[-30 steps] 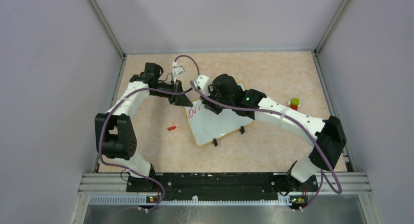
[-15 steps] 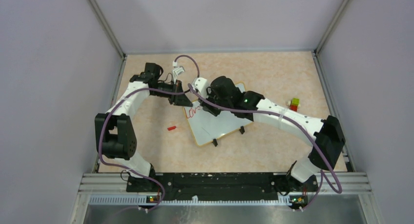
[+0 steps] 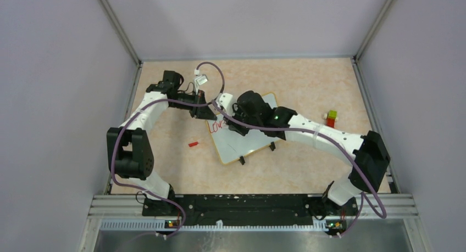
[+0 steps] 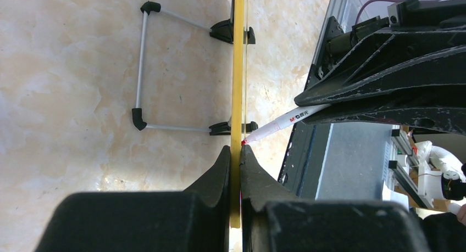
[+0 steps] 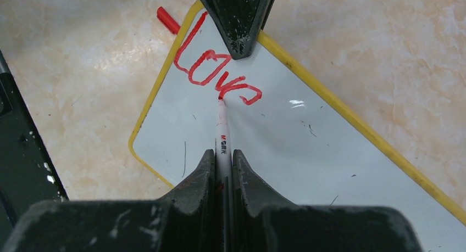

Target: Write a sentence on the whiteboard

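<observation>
Plain lilac-grey walls [image 3: 247, 21] enclose a beige marbled tabletop [image 3: 308, 79] under even light.

Beige marbled tabletop [image 3: 308, 164] carries yellow-rimmed white rectangular whiteboard [image 3: 237, 145]; small red plastic piece [image 3: 193, 144] to its left, small red-yellow-green block [image 3: 331, 117] to its right.

We look down from high over the near edge on the whole table [image 3: 308, 82]; both wrist views sit close, sharing the whiteboard [image 5: 286, 147] and marker [image 5: 222, 132].

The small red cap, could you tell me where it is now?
In the top view, the small red cap lies on the table just left of the whiteboard, apart from its rim.
</observation>
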`<state>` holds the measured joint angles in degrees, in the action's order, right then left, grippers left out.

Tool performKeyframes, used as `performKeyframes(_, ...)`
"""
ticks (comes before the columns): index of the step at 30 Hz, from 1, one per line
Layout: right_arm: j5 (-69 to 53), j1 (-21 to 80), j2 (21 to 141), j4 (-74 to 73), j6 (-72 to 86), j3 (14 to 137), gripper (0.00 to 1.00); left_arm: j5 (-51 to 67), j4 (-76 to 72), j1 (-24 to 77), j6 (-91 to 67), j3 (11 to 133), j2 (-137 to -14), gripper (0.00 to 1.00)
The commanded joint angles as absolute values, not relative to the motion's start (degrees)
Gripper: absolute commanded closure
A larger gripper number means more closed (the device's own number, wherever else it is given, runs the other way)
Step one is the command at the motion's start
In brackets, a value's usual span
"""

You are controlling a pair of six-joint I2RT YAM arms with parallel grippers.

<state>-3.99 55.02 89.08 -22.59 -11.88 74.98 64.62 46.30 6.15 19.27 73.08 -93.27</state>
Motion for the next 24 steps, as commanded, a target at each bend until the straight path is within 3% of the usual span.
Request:
performKeyframes(1,-0.8,54.7,87.4,-23.0,-12.2,73.3,1.00,64.7,47.0,6.6,19.1,74.1,-92.5,1.00)
performKeyframes(12,-0.6,53.0,85.5,-24.4,-12.7,73.9,1.00,64.7,47.1,6.7,19.5,74.3,-92.7,1.00)
performKeyframes(24,-11.2,51.8,83.3,-29.4,-13.2,79.2,1.00,62.5,49.3,8.0,22.4,75.7,-93.9,1.00)
